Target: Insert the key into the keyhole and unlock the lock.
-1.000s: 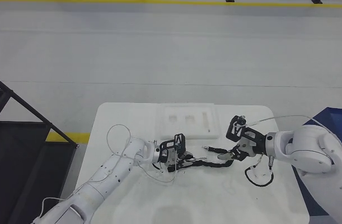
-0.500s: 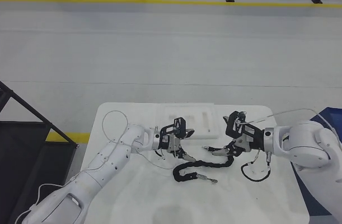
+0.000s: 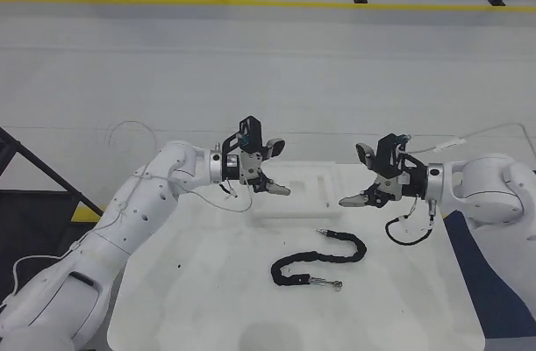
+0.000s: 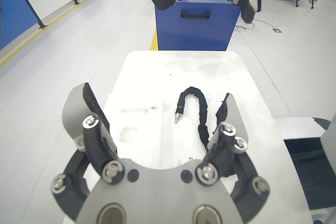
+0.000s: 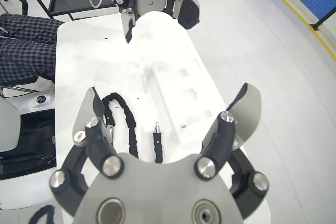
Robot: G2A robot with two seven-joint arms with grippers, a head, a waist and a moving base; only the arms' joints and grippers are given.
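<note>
Lying curved on the counter (image 3: 189, 290), the black cable lock (image 3: 313, 260) has its two metal ends apart, so it is judged already unfastened; no key can be made out. The left pincer (image 3: 276, 167) and right pincer (image 3: 355, 178) hang released and empty, raised near the foam tray's (image 3: 303, 209) two ends, with the lock lower down on the counter between them.

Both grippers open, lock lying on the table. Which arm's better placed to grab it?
Right, probably. In the top view the right gripper hangs open close to one metal end of the cable lock. The left gripper is open too, but farther off, over the far side of the white tray.
</note>
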